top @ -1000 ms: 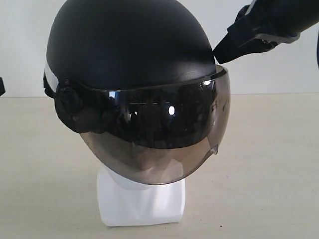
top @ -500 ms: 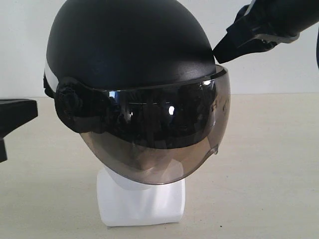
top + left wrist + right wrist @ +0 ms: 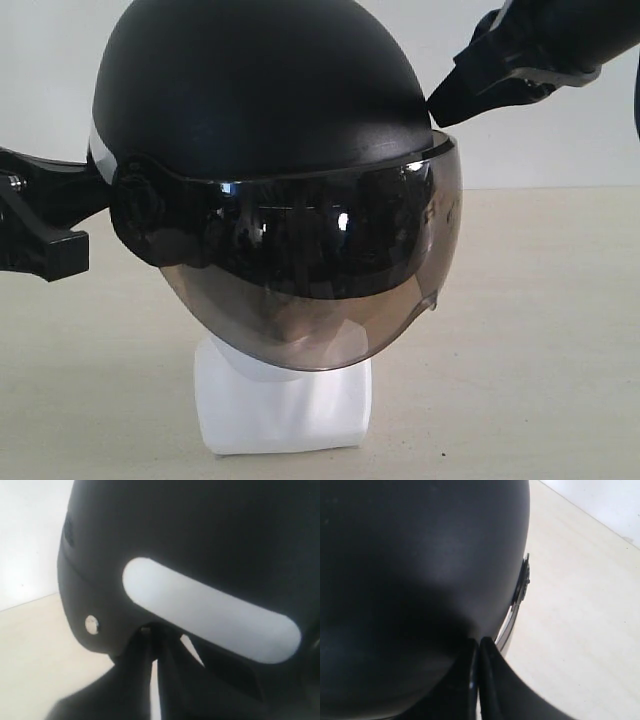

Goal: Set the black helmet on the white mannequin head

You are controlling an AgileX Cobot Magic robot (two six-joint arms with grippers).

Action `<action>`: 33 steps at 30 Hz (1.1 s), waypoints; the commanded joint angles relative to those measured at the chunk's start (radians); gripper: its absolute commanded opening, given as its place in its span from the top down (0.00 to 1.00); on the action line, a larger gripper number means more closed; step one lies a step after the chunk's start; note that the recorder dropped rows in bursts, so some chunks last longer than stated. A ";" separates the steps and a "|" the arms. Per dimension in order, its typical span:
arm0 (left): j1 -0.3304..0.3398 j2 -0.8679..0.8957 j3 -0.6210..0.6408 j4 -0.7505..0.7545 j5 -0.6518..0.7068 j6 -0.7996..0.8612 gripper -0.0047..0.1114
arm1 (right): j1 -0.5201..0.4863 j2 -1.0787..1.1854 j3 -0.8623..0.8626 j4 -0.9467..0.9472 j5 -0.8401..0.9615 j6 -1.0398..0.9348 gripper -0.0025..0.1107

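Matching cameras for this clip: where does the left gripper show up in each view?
Exterior view: the left gripper comes in from the left edge and reaches the side of the black helmet.
Left wrist view: low in the middle of the picture, its fingers together under the helmet's rim.
Right wrist view: not in it; the fingers there are the right gripper.
Shared landmark: the helmet's matte black shell.

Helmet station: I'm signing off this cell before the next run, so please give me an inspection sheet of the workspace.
Surface: pale beige table.
Job's things: black helmet sits on the white mannequin head, visor down over the face.
Clutter: nothing seen.
Grippers: left gripper shut, tips at the helmet's lower edge; right gripper shut, tips against the shell above the visor.
Cables: nothing seen.
Surroundings: plain white wall behind.
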 commanded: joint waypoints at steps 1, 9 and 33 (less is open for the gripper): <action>0.002 0.004 -0.007 -0.014 0.052 0.015 0.92 | 0.021 0.001 0.003 0.054 0.029 0.004 0.98; 0.002 0.004 -0.007 -0.014 0.102 0.022 0.92 | 0.067 0.001 0.003 0.041 0.035 0.017 0.98; 0.002 -0.090 -0.005 0.066 0.068 -0.011 0.92 | 0.092 -0.029 0.003 -0.080 -0.003 0.074 0.98</action>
